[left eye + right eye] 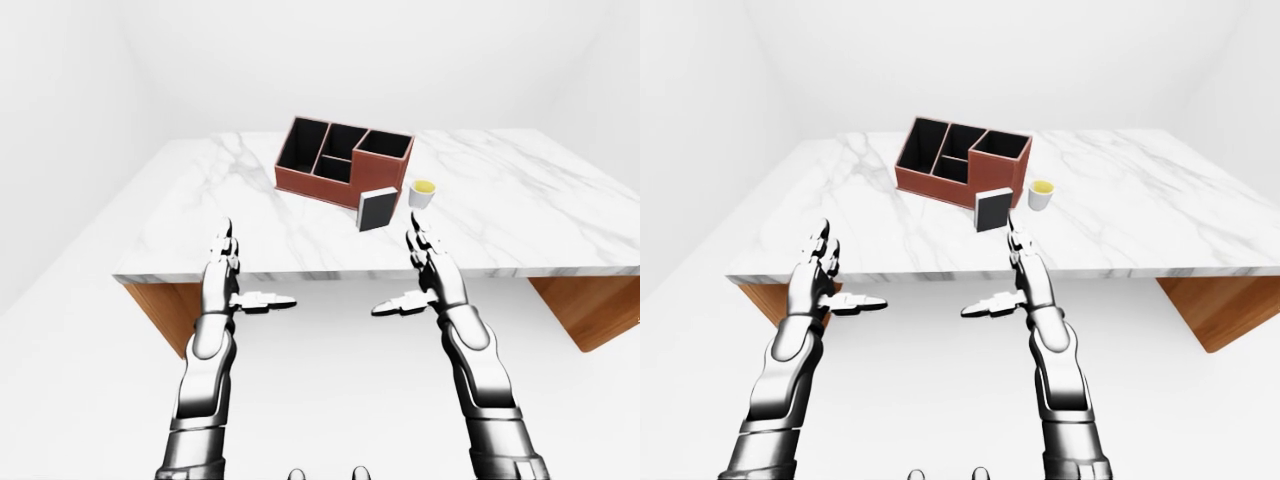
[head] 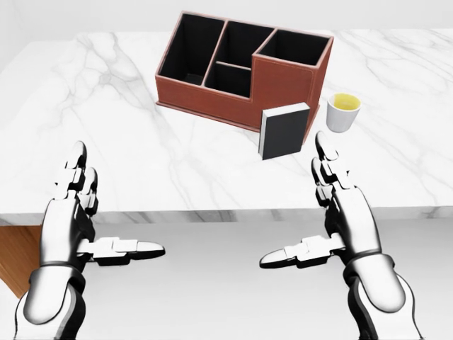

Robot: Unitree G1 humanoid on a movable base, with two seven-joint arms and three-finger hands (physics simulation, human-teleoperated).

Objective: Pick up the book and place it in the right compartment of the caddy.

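Nearest in the head view, both hands are hovering low, short of the table edge. The left hand [image 2: 71,219] is spreading its fingers wide with the thumb jutting inward, gripping nothing. The right hand [image 2: 340,216] is doing the same, fingers pointing up the view, thumb inward, also empty; its fingertips are reaching just over the table's [image 2: 106,142] marble edge, below the book.

Further up, the book [image 2: 284,131] is standing upright on the marble, dark cover facing the camera, pale page edge showing on its left side. It is leaning on or sitting just beside the caddy's [image 2: 241,64] tall right wall; contact is hard to confirm. The right compartment [image 2: 294,48] is lying open and dark, directly above the book. A white cup [image 2: 342,112] with yellow contents is standing just right of the book, near enough to get knocked.

The book is looking stiff, smallish and probably light, with a smooth cover that may be slipping under metal fingers. Pinching it across the thickness near the top edge, thumb on one cover and fingers on the other, seems best, keeping it upright for dropping into the compartment.
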